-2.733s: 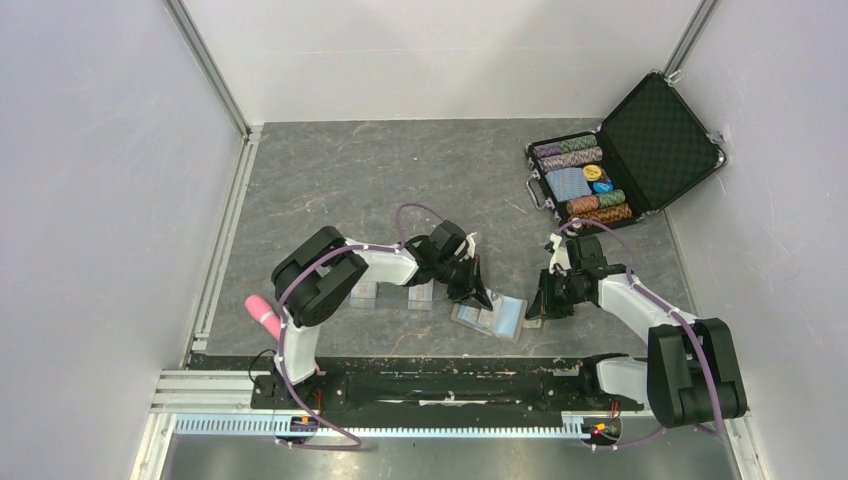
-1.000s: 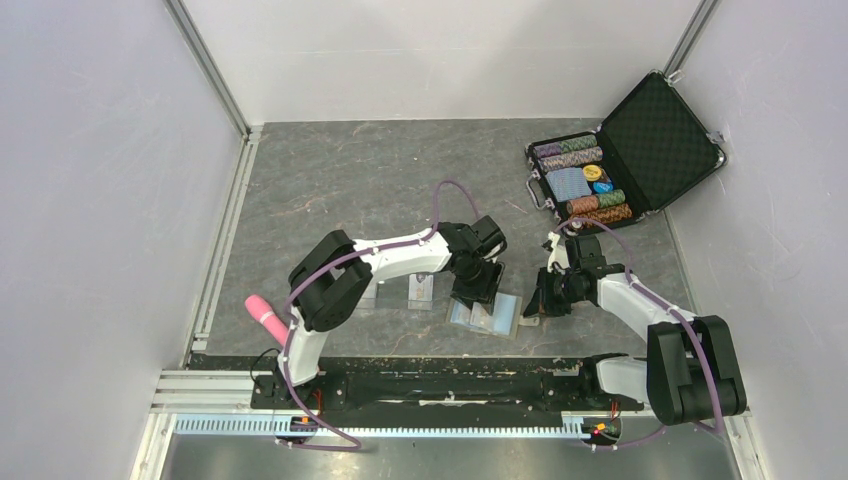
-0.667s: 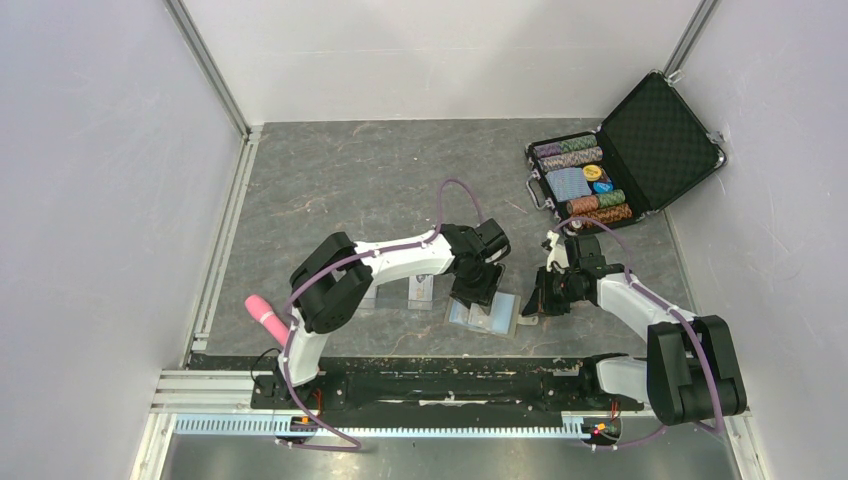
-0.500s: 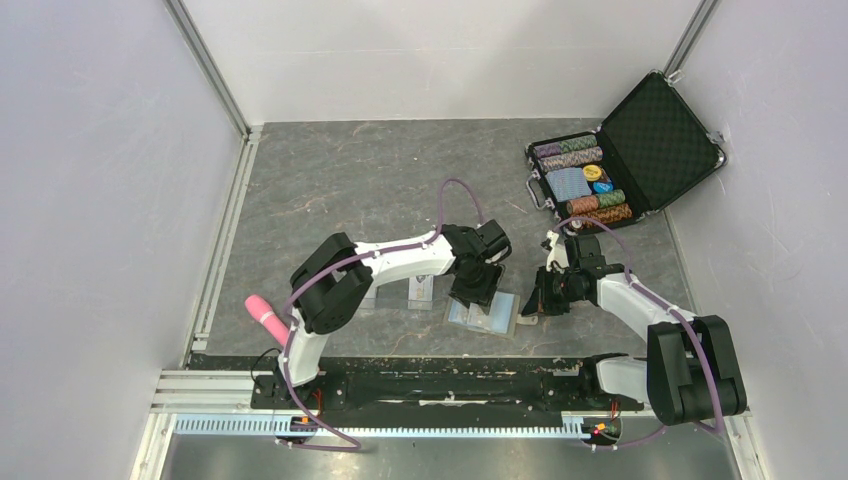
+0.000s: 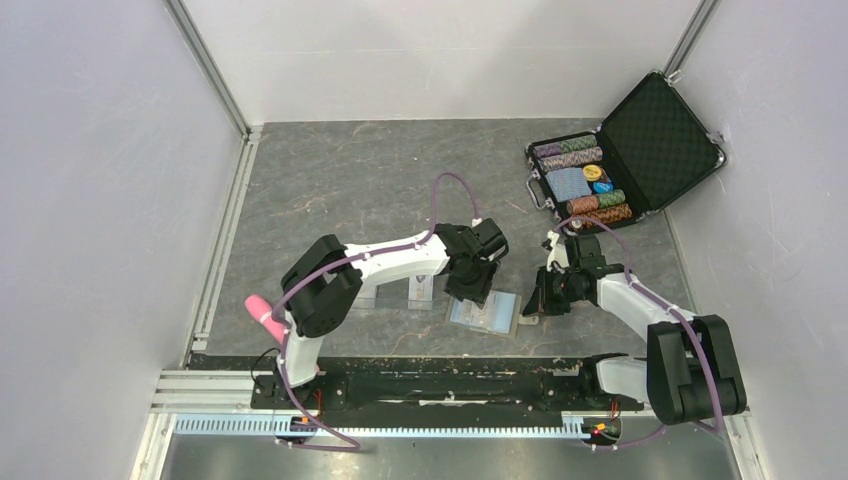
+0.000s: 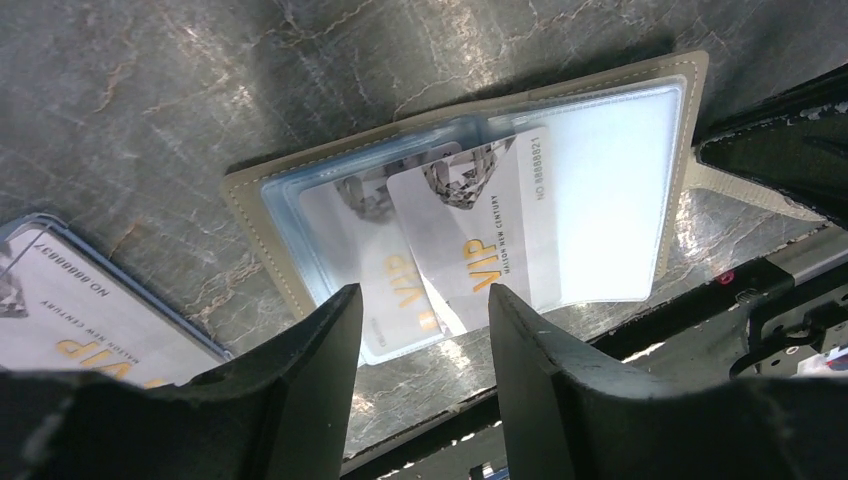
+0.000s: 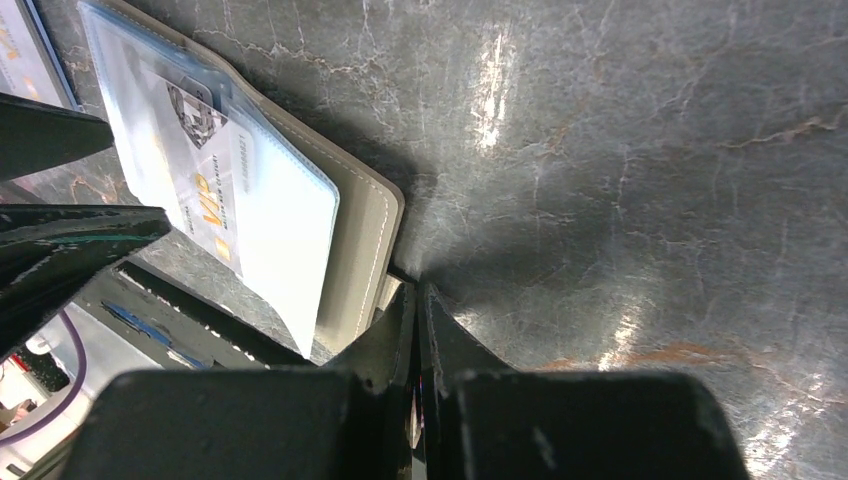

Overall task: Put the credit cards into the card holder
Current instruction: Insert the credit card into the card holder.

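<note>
Swung inward, my left gripper (image 6: 420,300) hangs open above the holder (image 6: 250,215); the right gripper (image 7: 415,300) is clamped on its tab. The upper card pokes out, skewed, so I judge a push could jam it.

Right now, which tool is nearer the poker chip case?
Right. The right tool is down-left of the poker chip case, clamped on the card holder; the left tool hangs farther left, above that holder.
</note>
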Controlling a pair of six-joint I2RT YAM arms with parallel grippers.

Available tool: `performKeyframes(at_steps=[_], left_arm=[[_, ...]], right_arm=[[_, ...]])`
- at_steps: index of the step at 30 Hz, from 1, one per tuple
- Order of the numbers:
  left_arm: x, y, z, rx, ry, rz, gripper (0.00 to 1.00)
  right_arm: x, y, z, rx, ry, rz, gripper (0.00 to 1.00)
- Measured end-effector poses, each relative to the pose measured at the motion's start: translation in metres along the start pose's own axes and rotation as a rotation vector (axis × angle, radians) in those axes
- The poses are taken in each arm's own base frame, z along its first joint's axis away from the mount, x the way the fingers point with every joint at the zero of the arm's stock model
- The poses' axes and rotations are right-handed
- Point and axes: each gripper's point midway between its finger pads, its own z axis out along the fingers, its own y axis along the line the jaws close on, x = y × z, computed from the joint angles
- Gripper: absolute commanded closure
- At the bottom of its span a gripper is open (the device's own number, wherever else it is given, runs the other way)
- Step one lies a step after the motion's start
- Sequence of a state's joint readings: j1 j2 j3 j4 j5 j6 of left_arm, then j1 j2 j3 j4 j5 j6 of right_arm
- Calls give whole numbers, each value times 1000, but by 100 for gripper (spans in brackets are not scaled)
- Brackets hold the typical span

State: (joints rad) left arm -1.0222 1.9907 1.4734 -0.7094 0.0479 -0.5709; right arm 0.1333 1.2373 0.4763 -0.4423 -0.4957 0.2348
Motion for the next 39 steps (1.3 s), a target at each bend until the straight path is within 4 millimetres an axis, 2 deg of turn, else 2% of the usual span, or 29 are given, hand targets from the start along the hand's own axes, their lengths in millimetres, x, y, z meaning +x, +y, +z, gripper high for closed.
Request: performKeyframes(at_steps=[9,18,24,33,39], left_arm=[[1,-1,-4,12,-3,0,54],[11,-11,13,73,63,-2,54],[12,-19,13,117,75,-1,55],[7,-38,19,199,81,5,56],[0,-50,22,240,84,13,52]], right_arm=[[0,0,0,1,2,1,100],[1,-1,1,2,6,3,100],[1,-1,1,2,7,3,100],[2,0,1,-2,12,6,100],[1,0,1,-1,13,7,100]])
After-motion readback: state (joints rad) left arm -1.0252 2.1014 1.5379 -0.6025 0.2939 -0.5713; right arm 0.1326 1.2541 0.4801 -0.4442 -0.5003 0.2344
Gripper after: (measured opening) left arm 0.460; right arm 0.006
